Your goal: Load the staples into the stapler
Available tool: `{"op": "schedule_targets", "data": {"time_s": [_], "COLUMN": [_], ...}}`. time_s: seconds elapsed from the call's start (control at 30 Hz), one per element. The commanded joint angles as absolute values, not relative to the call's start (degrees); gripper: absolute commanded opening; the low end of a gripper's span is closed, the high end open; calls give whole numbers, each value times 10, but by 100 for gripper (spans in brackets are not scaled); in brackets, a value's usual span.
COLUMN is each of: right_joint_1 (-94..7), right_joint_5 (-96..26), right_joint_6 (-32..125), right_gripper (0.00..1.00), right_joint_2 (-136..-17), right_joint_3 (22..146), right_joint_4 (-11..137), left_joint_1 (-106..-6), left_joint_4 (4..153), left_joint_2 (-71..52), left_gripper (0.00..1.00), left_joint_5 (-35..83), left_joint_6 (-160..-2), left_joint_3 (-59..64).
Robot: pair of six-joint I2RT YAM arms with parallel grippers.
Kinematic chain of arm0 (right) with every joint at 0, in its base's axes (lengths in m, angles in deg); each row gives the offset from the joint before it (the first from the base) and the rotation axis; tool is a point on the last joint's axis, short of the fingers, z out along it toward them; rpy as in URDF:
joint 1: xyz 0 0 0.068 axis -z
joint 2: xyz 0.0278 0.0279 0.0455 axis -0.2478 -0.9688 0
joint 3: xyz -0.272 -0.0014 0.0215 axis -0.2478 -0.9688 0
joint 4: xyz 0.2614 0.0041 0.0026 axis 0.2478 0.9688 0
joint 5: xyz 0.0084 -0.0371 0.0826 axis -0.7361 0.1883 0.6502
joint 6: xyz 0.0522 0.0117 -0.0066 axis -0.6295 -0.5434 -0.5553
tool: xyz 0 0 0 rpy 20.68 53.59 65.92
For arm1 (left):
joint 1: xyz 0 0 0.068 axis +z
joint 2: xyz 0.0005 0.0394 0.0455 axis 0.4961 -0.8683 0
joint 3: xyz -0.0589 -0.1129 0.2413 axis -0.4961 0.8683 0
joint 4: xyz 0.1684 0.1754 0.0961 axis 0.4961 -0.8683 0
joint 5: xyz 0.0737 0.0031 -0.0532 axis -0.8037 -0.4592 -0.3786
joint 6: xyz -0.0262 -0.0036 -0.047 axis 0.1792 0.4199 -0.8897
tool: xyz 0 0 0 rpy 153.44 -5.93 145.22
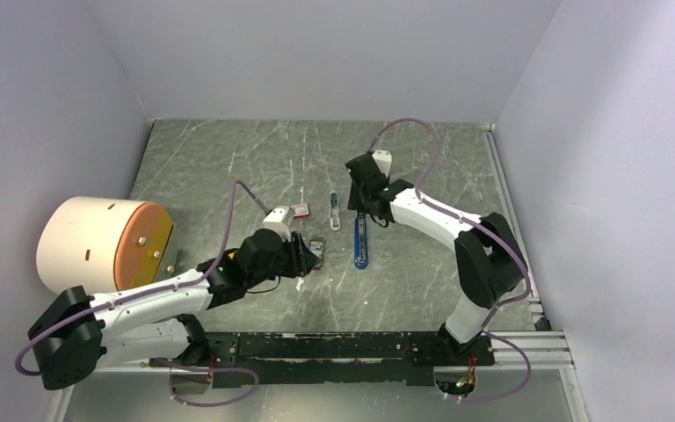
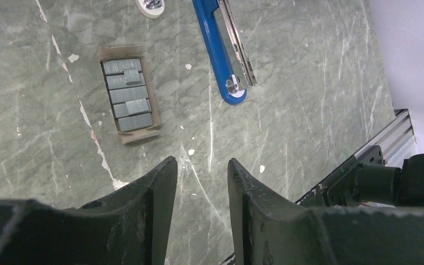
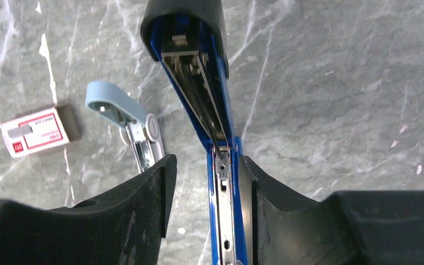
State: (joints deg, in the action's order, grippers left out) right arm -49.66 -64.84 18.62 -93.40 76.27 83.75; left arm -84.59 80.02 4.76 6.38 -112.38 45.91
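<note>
Your left pincer [image 2: 201, 185] hangs with jaws apart and empty. The staples [image 2: 128, 95] lie ahead to its left, unpicked in their cardboard tray [image 2: 122, 137], with open table [image 2: 309, 83] between. Ahead to its right the stapler [image 2: 221, 52] lies hinged open, its channel seemingly empty. Your right pincer [image 3: 207, 161], jaws apart, straddles its rail. All the loading remains; mind the tray's walls.
</note>
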Motion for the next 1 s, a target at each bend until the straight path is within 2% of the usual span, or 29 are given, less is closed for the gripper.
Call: {"op": "schedule_targets", "data": {"time_s": [0.0,0.17,0.33,0.47,0.73,0.97], "right_joint_1": [-500,-516,-574,-619,-667,-672], "right_joint_5": [-615,-590,-612,-635,-677,-698], "right_joint_6": [181,186,158,118,77,81], "right_gripper": [52,61,62,56,36,28], "right_joint_2": [-890,-828,-785,-764,-787,-834], "right_joint_3": [735,678,651,637,636,667], "right_joint_4": [857,864,887,888,866,824], "left_joint_1": [-848,-848,-848,-848,-848,-848], "left_joint_4": [801,770,673,619,539,497], "left_joint_2": [73,146,193,232,311,367], "left_gripper": [44,46,46,45,45,45], "left_joint_5": [61,31,-10,-21,-34,-30], "left_joint_6": [-1108,-1081,-1042,-1018,-1057,-1063], "left_joint_3": [438,434,397,385,409,421]}}
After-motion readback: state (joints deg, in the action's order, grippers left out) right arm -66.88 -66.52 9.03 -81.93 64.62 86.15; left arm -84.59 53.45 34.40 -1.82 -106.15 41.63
